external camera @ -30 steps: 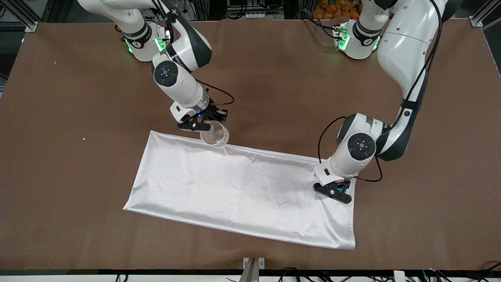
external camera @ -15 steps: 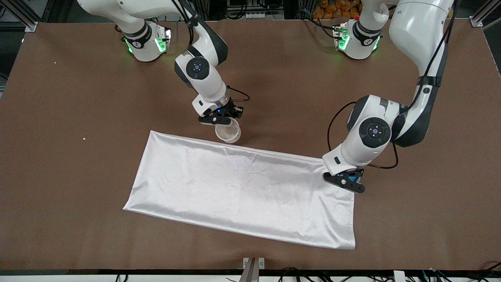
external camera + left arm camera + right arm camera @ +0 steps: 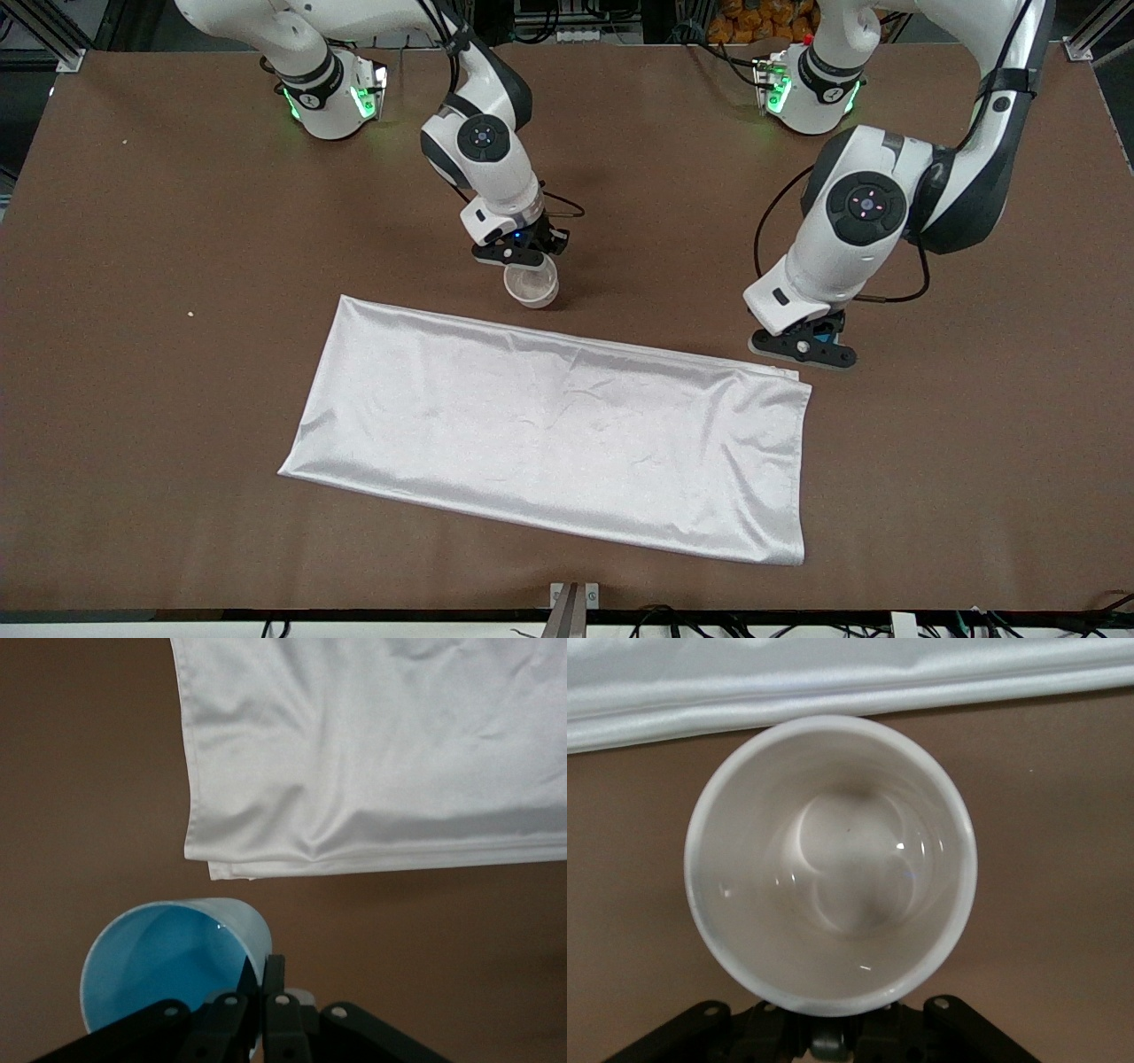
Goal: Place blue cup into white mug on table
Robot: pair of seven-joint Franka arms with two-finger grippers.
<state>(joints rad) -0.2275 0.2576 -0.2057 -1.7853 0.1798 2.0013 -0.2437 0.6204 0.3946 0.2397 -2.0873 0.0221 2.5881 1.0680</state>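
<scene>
My right gripper (image 3: 524, 266) is shut on the white mug (image 3: 532, 287) and holds it upright, low over the brown table (image 3: 177, 399), just off the white cloth's edge. In the right wrist view the mug (image 3: 830, 859) shows its empty inside; its handle is hidden under the rim at my right gripper (image 3: 831, 1036). My left gripper (image 3: 808, 347) is shut on the blue cup (image 3: 829, 336), mostly hidden under the hand, over the table by the cloth's corner. In the left wrist view my left gripper (image 3: 263, 990) pinches the rim of the tilted blue cup (image 3: 159, 966).
A white satin cloth (image 3: 549, 434) lies spread across the middle of the table; it also shows in the left wrist view (image 3: 381, 753) and the right wrist view (image 3: 833, 682). Bare brown table lies between the two grippers.
The right gripper carried the mug off the cloth's edge toward the left arm's end and turned it upright. The left gripper carried the blue cup off the cloth's corner toward the bases.
</scene>
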